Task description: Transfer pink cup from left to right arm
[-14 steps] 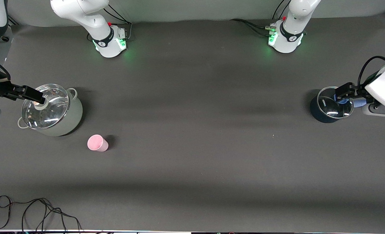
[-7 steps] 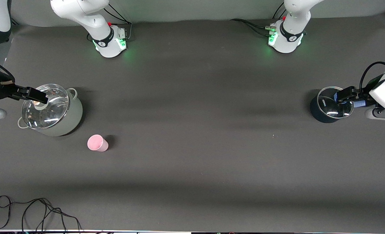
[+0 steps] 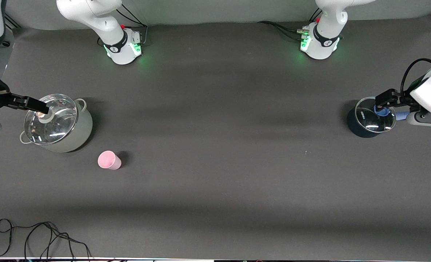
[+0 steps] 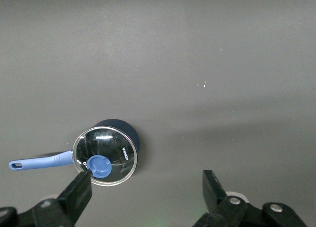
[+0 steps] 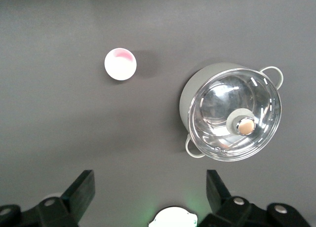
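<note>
The pink cup [image 3: 109, 160] stands upright on the dark table, nearer to the front camera than the grey pot, and nothing touches it. It also shows in the right wrist view [image 5: 120, 64]. My right gripper [image 3: 37, 105] hangs open and empty over the grey pot's glass lid at the right arm's end of the table; its jaws stand wide apart in the right wrist view [image 5: 149, 180]. My left gripper [image 3: 384, 98] hangs open and empty over the blue saucepan at the left arm's end, and shows open in the left wrist view [image 4: 145, 180].
A grey pot [image 3: 80, 127] with a glass lid [image 5: 234, 121] stands beside the cup. A dark blue saucepan [image 3: 355, 125] with a glass lid and blue handle [image 4: 42, 162] stands at the left arm's end. A black cable [image 3: 37, 236] lies at the front corner.
Both grippers shift only slightly above their pots and stay open. The pink cup has not moved.
</note>
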Controlling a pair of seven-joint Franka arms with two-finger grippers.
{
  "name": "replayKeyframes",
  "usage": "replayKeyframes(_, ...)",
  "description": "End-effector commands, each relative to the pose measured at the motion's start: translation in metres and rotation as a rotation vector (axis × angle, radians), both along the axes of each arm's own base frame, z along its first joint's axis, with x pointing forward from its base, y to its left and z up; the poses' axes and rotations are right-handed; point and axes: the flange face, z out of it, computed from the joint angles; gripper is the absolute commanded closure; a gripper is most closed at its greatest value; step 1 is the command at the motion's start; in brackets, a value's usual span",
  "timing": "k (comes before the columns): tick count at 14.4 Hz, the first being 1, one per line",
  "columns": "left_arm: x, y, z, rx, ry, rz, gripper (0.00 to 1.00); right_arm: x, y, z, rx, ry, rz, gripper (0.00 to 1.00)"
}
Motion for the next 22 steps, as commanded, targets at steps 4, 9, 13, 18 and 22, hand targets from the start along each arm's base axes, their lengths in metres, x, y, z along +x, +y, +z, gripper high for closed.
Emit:
replayKeyframes(4, -0.005, -0.005, 0.004, -0.01, -0.001, -0.019, 0.0, -0.027, -0.004, 0.011, 0.019, -0.033, 0.019, 0.0)
replayKeyframes(9, -0.005, 0.0, 0.003, -0.04, -0.001, -0.037, 0.0, -0.046, -0.002, 0.025, 0.119, -0.157, -0.002, 0.0)
replayKeyframes(13, -0.004, -0.001, -0.002, -0.04, 0.008, -0.039, 0.0, -0.054, -0.002, 0.039, 0.119, -0.186, -0.002, 0.0)
replayKeyframes(18, -0.003, -0.002, -0.004, -0.04, 0.01, -0.039, 0.0, -0.052, 0.003, 0.037, 0.117, -0.181, 0.009, 0.0)
replayKeyframes(22, -0.002, -0.002, -0.005, -0.041, 0.011, -0.041, 0.0, -0.052, 0.004, 0.037, 0.117, -0.181, 0.012, 0.0)
